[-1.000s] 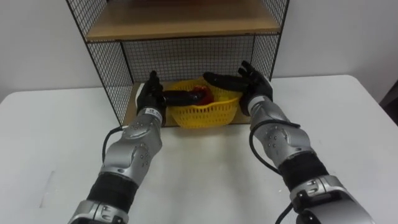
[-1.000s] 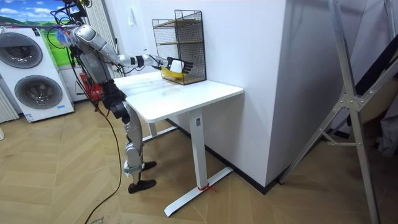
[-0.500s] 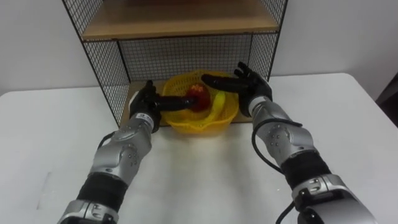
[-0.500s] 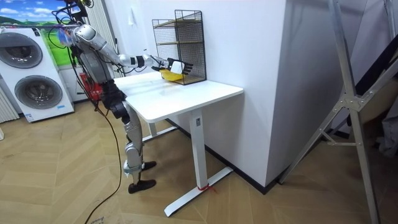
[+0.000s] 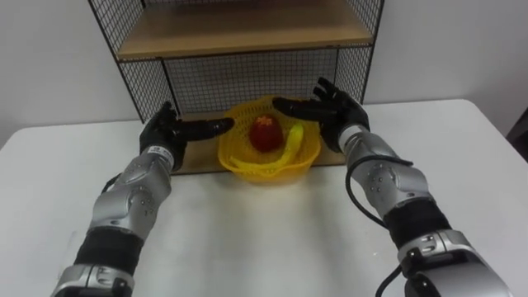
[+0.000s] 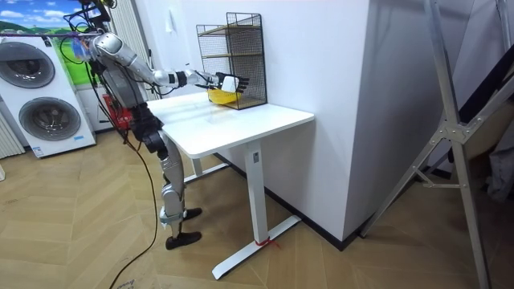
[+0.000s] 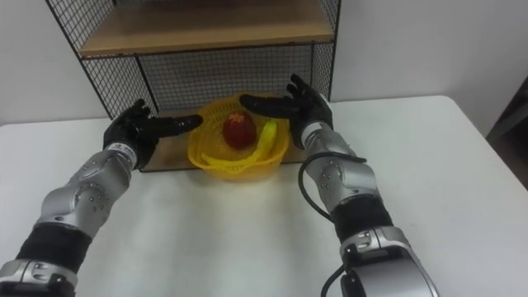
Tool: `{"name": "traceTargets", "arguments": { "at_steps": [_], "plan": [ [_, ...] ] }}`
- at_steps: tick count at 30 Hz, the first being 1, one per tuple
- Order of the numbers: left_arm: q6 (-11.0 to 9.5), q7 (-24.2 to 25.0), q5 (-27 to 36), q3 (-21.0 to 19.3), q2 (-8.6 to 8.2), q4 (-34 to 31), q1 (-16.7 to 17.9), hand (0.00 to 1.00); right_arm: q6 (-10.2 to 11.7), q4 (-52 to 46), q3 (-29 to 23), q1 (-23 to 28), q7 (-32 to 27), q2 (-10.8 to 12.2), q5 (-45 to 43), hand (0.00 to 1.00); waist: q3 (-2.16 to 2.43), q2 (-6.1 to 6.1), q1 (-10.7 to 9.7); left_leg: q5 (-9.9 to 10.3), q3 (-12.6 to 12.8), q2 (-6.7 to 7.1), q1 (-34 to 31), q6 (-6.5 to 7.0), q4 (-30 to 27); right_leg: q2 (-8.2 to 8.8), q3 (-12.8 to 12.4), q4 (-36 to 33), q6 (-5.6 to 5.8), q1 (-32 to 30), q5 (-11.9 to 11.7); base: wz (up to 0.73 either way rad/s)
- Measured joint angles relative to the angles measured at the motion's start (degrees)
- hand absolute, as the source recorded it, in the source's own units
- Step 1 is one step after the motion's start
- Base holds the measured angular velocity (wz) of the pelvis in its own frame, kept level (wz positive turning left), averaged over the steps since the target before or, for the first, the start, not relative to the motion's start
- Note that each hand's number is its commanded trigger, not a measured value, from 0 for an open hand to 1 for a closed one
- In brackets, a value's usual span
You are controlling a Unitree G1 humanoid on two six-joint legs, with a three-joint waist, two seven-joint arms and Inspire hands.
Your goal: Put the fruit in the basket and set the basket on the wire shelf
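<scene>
Fruit lies in the yellow plastic lattice basket (image 5: 262,167): a round red apple (image 5: 265,134) near the middle and a curved yellow banana (image 5: 293,142) leaning against the right inner wall, the two just beside each other. The basket stands at the open front of the black wire-mesh shelf (image 5: 247,76), resting on its light wooden bottom board (image 5: 196,158), with its front edge reaching past the board over the white table (image 5: 256,239). A second wooden board (image 5: 239,29) spans the shelf above the basket. The robot's left hand (image 5: 165,134) hovers over the left part of the bottom board, fingers straight and pointing right toward the basket's left rim; the fingertips come very close to the rim, and whether they touch it cannot be told. It has hold of nothing. The right hand (image 5: 332,108) is raised at the basket's right rear, fingers spread and extended leftward above the rim, also holding nothing. In the room view the robot stands upright at the table's side on the room view's left, both arms stretched forward to the shelf, which stands at the table's far edge against the wall.
</scene>
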State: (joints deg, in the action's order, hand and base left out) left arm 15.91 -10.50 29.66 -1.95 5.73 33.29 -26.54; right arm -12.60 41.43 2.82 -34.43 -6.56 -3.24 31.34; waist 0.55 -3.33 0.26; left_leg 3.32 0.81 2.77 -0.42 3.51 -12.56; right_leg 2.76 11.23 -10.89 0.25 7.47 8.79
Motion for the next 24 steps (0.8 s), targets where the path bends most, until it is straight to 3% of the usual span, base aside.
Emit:
{"name": "traceTargets", "arguments": {
  "at_steps": [11,19,24],
  "plan": [
    [-0.07,0.12,0.10,-0.20,0.11,-3.67,0.01,0.00,0.00,-3.27,0.00,0.18,2.07,-1.31,-0.57,0.00,0.03,0.28,0.03,0.08,-0.14,0.00,-0.21,-0.12,0.01,0.03,0.01,-0.02,0.11,-0.32,0.08,0.00],
    [-0.09,-0.58,-0.45,-0.10,0.35,-9.67,0.46,0.00,0.02,-16.88,0.20,7.33,2.62,-1.92,-6.27,0.00,-0.04,1.01,0.10,0.09,-0.16,0.00,-0.48,-0.12,-0.02,0.10,-0.06,0.07,0.08,-0.59,0.03,-0.01],
    [-0.85,-0.49,-0.59,0.15,0.24,-15.74,4.41,0.00,0.03,-21.81,0.62,12.28,2.94,-1.88,-10.01,0.00,-0.11,1.61,-0.01,0.11,0.03,-0.05,-0.30,-0.10,0.14,0.14,-0.09,0.08,0.42,-0.59,0.24,-0.02]
  ]
}}
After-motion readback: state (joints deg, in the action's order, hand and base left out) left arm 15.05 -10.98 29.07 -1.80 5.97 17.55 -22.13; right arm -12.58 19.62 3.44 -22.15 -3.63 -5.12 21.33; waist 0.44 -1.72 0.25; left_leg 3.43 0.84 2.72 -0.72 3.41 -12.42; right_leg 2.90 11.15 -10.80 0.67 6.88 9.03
